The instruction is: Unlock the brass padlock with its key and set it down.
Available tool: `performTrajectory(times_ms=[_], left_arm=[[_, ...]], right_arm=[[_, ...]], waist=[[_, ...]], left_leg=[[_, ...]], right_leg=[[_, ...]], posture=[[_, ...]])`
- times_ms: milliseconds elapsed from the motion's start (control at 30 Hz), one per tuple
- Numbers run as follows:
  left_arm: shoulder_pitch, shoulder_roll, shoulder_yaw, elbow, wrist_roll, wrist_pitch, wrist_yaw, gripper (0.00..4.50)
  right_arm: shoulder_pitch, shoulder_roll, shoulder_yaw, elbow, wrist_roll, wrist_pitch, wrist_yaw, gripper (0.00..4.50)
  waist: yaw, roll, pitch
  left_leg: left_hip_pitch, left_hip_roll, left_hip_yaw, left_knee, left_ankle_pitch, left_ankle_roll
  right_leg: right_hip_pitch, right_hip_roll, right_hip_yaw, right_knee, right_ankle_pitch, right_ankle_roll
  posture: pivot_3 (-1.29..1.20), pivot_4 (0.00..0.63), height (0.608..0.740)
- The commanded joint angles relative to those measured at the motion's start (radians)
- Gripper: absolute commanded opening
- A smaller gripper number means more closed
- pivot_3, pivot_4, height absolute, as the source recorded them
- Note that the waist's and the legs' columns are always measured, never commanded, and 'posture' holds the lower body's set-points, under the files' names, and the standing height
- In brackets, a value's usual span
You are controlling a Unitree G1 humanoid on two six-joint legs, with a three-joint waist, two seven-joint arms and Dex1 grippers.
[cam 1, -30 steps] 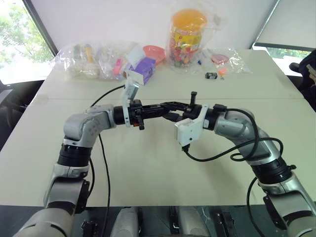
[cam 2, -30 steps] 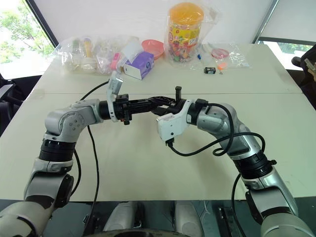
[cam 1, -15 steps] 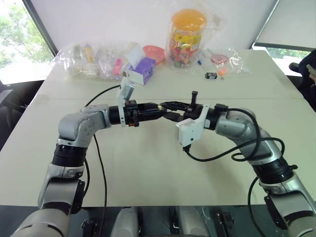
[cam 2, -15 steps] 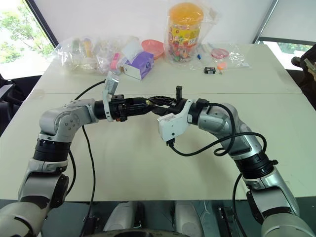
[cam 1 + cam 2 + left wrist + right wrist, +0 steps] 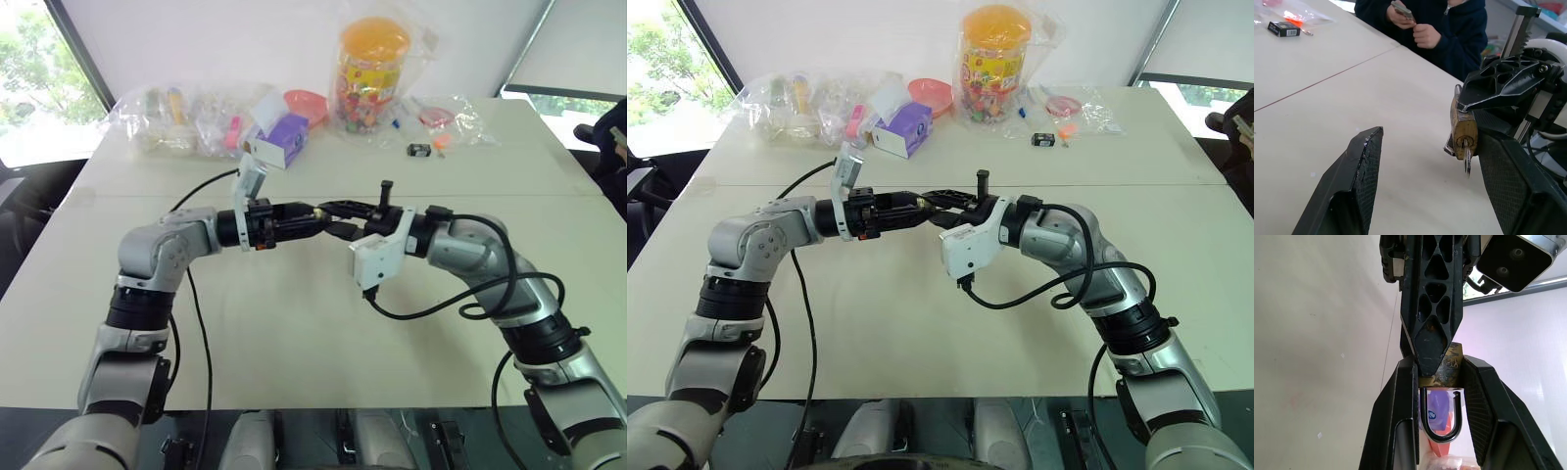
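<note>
Here, above the middle of a pale table (image 5: pixel 294 323), two robot arms meeting tip to tip. Right gripper (image 5: pixel 1440 382) clamped on a small brass padlock (image 5: pixel 1464 129), black fingers (image 5: pixel 1400 411) pressed against both sides of the lock's body, shackle loop hanging free between them. Padlock held in the air, clear of the tabletop, with a key (image 5: pixel 1467 157) sticking out of its keyhole. Left gripper (image 5: pixel 1449 161) released, fingers (image 5: pixel 1359 171) spread wide, one on each side of the lock and key, neither squeezing the key. Along the far edge of the table, a clear bag of small items (image 5: pixel 186 122), a purple box (image 5: pixel 284 137), a pink bowl (image 5: pixel 307 101), a jar with an orange lid (image 5: pixel 372 73) and a small black object (image 5: pixel 419 150). Beyond the table, a person in a dark top (image 5: pixel 1449 29), both hands around a small object.
</note>
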Motion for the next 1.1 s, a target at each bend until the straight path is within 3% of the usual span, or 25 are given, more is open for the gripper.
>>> performTrajectory(times_ms=[33,133,533,800,900,1033,1100], left_arm=[[-0.024,-0.005,0.035,-0.011,-0.025,-0.002,0.008,1.68],[-0.024,-0.002,0.032,-0.013,-0.032,-0.002,0.008,0.13],[-0.012,0.028,0.002,-0.03,-0.023,-0.008,-0.021,0.05],[-0.011,0.037,-0.001,-0.029,-0.021,-0.012,-0.033,0.0],[-0.009,0.043,-0.002,-0.031,-0.02,-0.013,-0.039,0.0],[-0.013,0.053,-0.004,-0.02,-0.009,-0.03,-0.054,0.0],[-0.015,0.057,-0.009,-0.014,0.005,-0.047,-0.065,0.0]], right_arm=[[-0.017,-0.001,-0.023,-0.035,0.016,-0.008,-0.013,0.67],[-0.017,-0.002,-0.021,-0.036,0.016,-0.008,-0.013,0.67],[-0.01,-0.001,-0.019,-0.04,0.033,0.005,0.003,0.67],[-0.008,0.0,-0.028,-0.048,0.065,0.04,0.016,4.47],[0.012,0.012,-0.046,-0.071,0.126,0.14,0.041,4.47],[0.064,0.045,-0.097,-0.198,0.347,0.486,0.121,4.47],[0.07,0.054,-0.128,-0.242,0.432,0.613,0.132,3.93]], waist=[[0.0,0.0,0.0],[0.0,0.0,0.0],[0.0,0.0,0.0],[0.0,0.0,0.0],[0.0,0.0,0.0],[0.001,0.0,0.0],[0.002,0.0,0.0]], left_leg=[[0.0,0.0,0.0,0.0,0.0,0.0],[0.0,0.0,0.0,0.0,0.0,0.0],[0.0,0.0,0.0,0.0,0.0,0.0],[0.0,0.0,0.0,0.0,0.0,0.0],[0.0,0.0,0.0,0.0,0.0,0.0],[0.0,0.0,0.0,0.0,0.0,0.001],[0.0,0.0,0.0,0.0,-0.002,0.003]], right_leg=[[0.0,0.0,0.0,0.0,0.0,0.0],[0.0,0.0,0.0,0.0,0.0,0.0],[0.0,0.0,0.0,0.0,0.0,0.0],[0.0,0.0,0.0,0.0,0.0,0.0],[0.0,0.0,0.0,0.0,0.0,0.0],[0.0,-0.001,0.0,0.0,0.0,0.0],[0.0,-0.001,0.0,0.0,0.0,0.0]], posture=[[0.0,0.15,0.74],[0.0,0.15,0.74],[0.0,0.15,0.74],[0.0,0.15,0.74],[0.0,0.15,0.74],[0.0,0.15,0.74],[0.0,0.15,0.74]])
